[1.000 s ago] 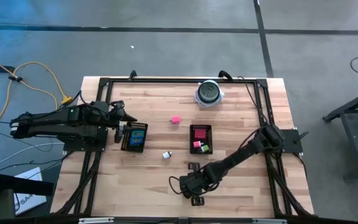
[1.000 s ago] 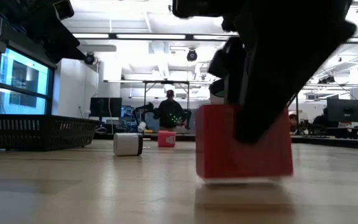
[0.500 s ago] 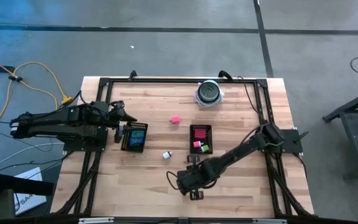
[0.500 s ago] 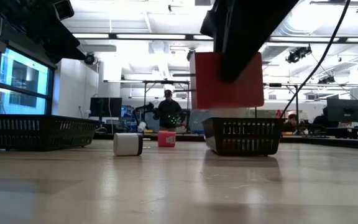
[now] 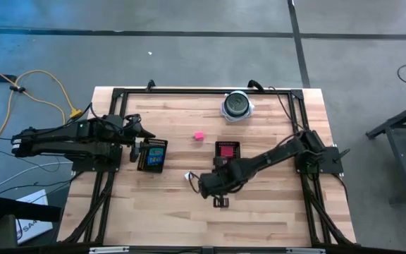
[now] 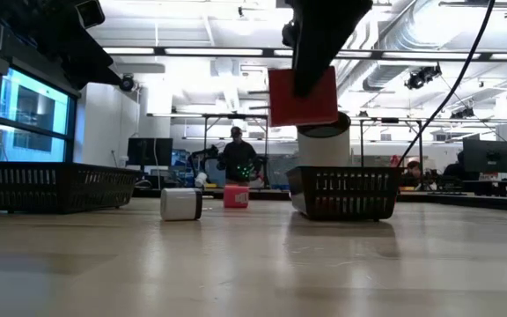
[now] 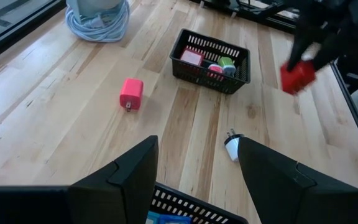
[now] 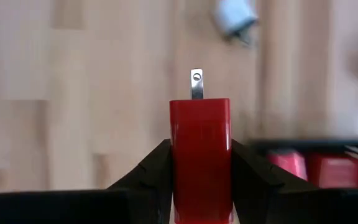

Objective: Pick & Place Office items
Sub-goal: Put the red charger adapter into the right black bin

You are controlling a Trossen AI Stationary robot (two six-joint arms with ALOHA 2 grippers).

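Observation:
My right gripper [image 5: 204,185] hangs above the table's middle near part, shut on a red block [image 6: 303,97] with a metal prong [image 8: 196,84]. On the table lie a white piece [image 5: 188,176] and a pink block [image 5: 199,135]. The right mesh tray [image 5: 228,144] holds pink, red and green pieces. The left mesh tray [image 5: 141,156] holds blue pieces. My left gripper [image 7: 194,180] stands open above the left tray's far-left side, with nothing between its fingers. My right gripper pinches the red block's two opposite sides [image 8: 201,155] between its two fingers [image 8: 160,162]. The fingers come from above, pointing steeply down. The block hangs below them, lifted clear of the table and slightly tilted, its prong end pointing away from the gripper.
A round grey-and-black disc on a white cable coil [image 5: 237,106] stands at the far edge. Black frame rails [image 5: 189,90] run along the table's edges. A person [image 6: 238,158] shows far behind the table.
My right gripper has risen with the red block, which stood on the table a second ago and now hangs clear. It has also gone toward the far edge, nearer the right tray and the white piece, and has tipped further down.

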